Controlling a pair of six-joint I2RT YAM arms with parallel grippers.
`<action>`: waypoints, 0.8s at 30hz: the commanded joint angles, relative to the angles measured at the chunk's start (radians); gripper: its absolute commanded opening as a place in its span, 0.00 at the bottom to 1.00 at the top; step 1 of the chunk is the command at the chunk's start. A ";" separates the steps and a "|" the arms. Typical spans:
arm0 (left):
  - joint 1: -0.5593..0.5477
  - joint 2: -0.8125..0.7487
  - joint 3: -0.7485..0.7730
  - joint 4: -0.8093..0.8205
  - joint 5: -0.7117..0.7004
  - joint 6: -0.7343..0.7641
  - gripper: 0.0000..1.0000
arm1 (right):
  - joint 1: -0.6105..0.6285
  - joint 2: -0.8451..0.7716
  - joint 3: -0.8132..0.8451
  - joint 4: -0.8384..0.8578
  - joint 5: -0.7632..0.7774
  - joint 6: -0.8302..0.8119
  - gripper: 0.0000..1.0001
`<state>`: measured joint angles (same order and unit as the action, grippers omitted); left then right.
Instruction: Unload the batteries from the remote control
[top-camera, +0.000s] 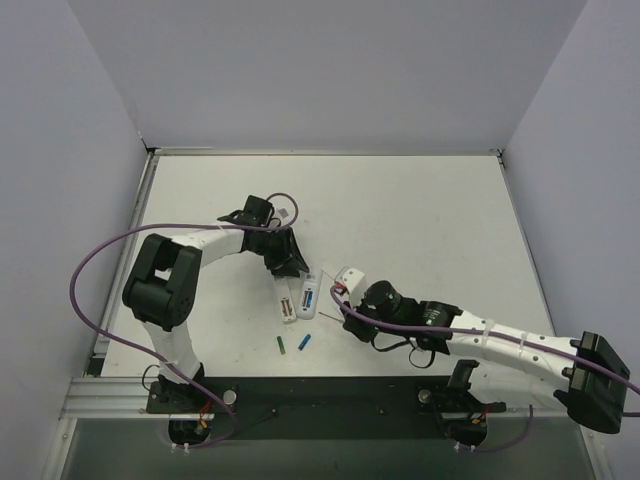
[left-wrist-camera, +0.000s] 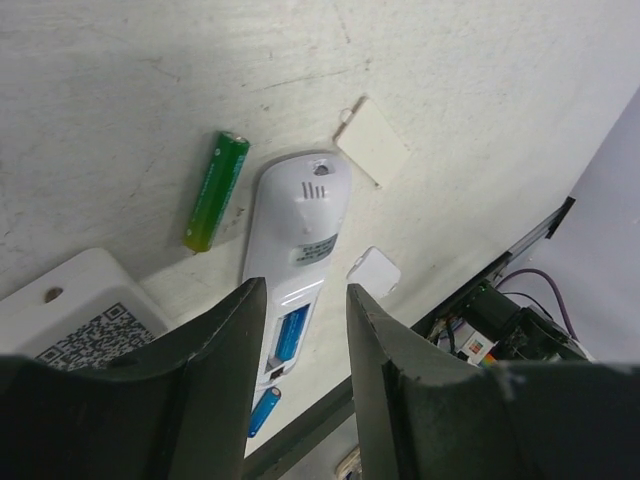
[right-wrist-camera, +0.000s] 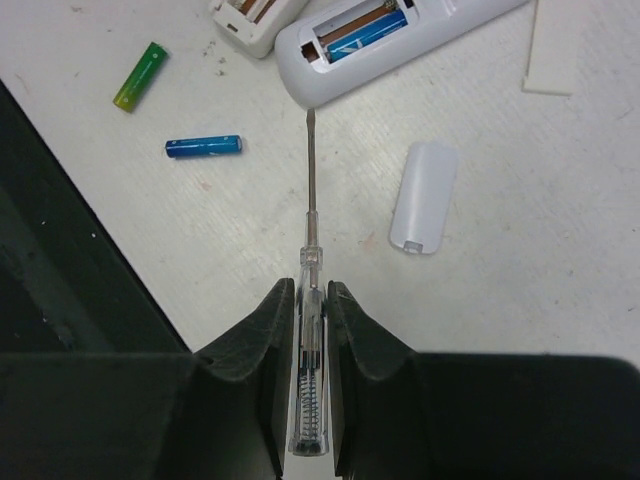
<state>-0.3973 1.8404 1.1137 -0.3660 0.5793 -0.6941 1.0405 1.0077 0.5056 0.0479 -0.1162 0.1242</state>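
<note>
A white remote (right-wrist-camera: 400, 40) lies face down with its compartment open. A blue battery (right-wrist-camera: 365, 35) sits in it, with a second, brownish slot (right-wrist-camera: 345, 20) beside it. A loose green battery (right-wrist-camera: 140, 77) and a loose blue battery (right-wrist-camera: 204, 147) lie on the table. My right gripper (right-wrist-camera: 311, 300) is shut on a clear-handled screwdriver (right-wrist-camera: 311, 200), whose tip is just short of the remote's end. My left gripper (left-wrist-camera: 303, 300) is open above the same remote (left-wrist-camera: 300, 230), with the blue cell (left-wrist-camera: 290, 338) showing between its fingers.
A second white remote (right-wrist-camera: 255, 20) with an open, empty compartment lies beside the first; its QR label shows in the left wrist view (left-wrist-camera: 85, 325). A rounded battery cover (right-wrist-camera: 424, 197) and a flat white cover (left-wrist-camera: 373, 140) lie loose. The table's dark front rail (top-camera: 330, 395) is near.
</note>
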 joint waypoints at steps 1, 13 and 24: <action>-0.003 -0.049 -0.009 -0.054 -0.064 0.050 0.47 | -0.007 0.074 0.135 -0.197 0.099 0.002 0.00; -0.025 -0.052 -0.130 0.045 -0.009 -0.011 0.40 | -0.063 0.149 0.266 -0.293 0.113 -0.046 0.00; -0.049 -0.050 -0.173 0.122 0.042 -0.059 0.38 | -0.135 0.141 0.287 -0.307 0.081 -0.087 0.00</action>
<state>-0.4229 1.8141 0.9592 -0.3027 0.5892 -0.7303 0.9249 1.1576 0.7536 -0.2237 -0.0307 0.0628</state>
